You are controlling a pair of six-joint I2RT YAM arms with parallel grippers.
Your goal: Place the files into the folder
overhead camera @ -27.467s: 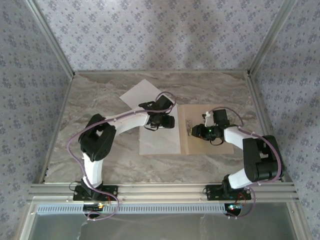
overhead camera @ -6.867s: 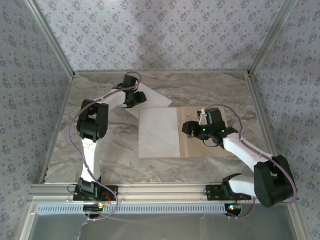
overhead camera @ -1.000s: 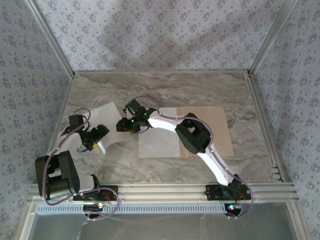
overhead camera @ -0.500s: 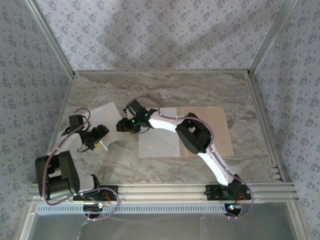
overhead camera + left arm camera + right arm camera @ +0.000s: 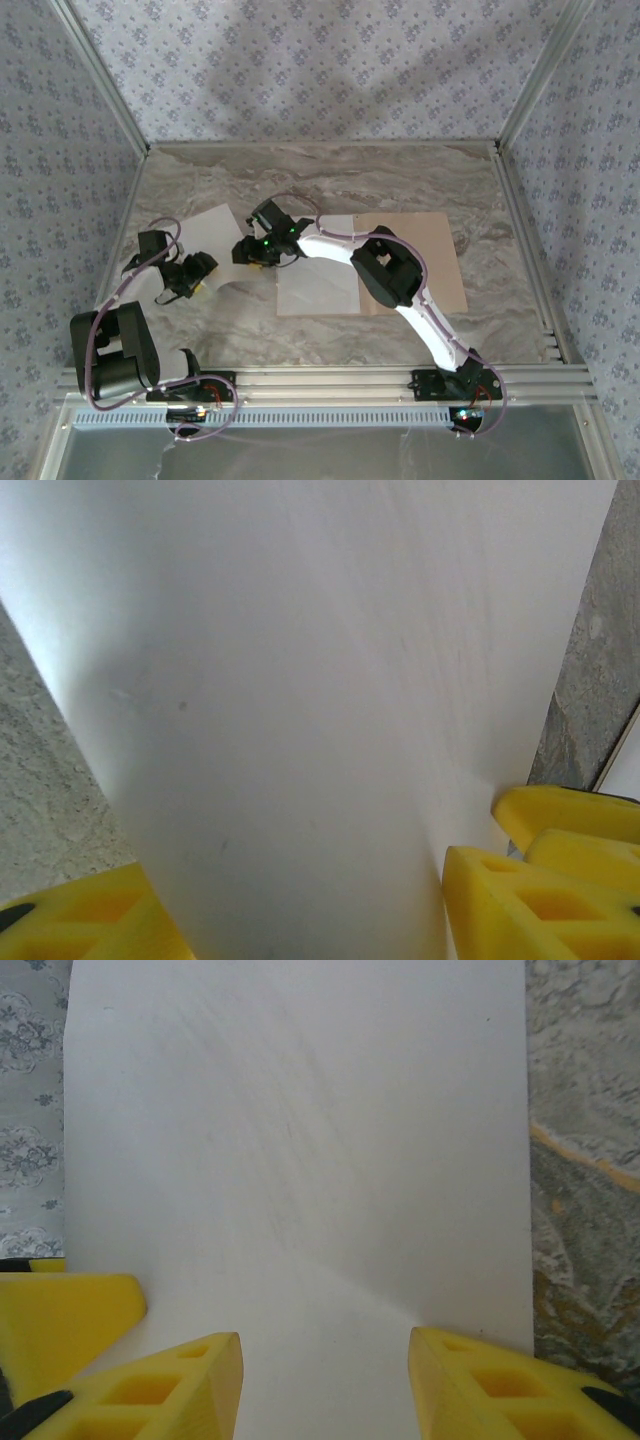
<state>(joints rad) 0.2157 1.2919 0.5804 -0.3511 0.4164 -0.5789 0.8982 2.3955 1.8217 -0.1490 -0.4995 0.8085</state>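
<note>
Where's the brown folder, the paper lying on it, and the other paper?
folder (image 5: 440,270), top view, bare right leaf
paper on the folder (image 5: 318,294), top view, its near half
other paper (image 5: 218,235), top view, its far part

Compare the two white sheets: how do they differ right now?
The sheet on the folder lies squared on the left leaf of the folder; the loose sheet lies on the bare table, turned at an angle. The left gripper and right gripper are at the loose sheet's edges; neither is at the sheet on the folder. Both are plain white and look alike in size.
</note>
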